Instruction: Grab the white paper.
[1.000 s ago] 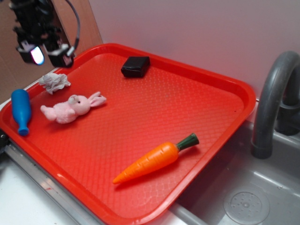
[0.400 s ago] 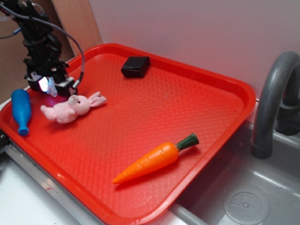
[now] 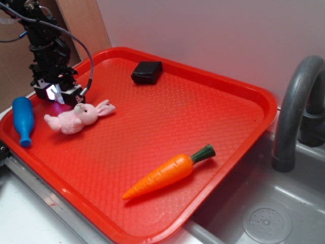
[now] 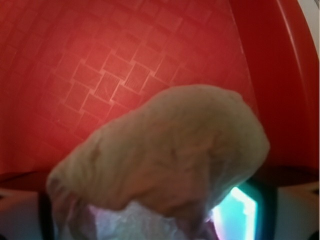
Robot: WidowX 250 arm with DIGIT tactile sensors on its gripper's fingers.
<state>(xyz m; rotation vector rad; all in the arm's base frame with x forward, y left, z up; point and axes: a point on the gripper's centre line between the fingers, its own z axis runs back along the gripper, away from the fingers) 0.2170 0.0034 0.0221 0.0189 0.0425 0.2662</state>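
In the wrist view the white paper is a crumpled wad that fills the lower middle of the picture and lies on the red tray. My gripper is open. Its fingers stand wide apart at the bottom left and right, with the wad between them. From the exterior view the gripper is low over the tray's far left corner and hides most of the paper. The pink plush bunny lies just in front of the gripper.
A blue bottle lies at the tray's left edge. A black block sits at the back of the tray and a toy carrot lies near its front. A grey faucet and sink are to the right.
The gripper has come down from above the tray's corner onto the paper, which now sits between its fingers and barely shows from outside. In the last half second it shifted only slightly.
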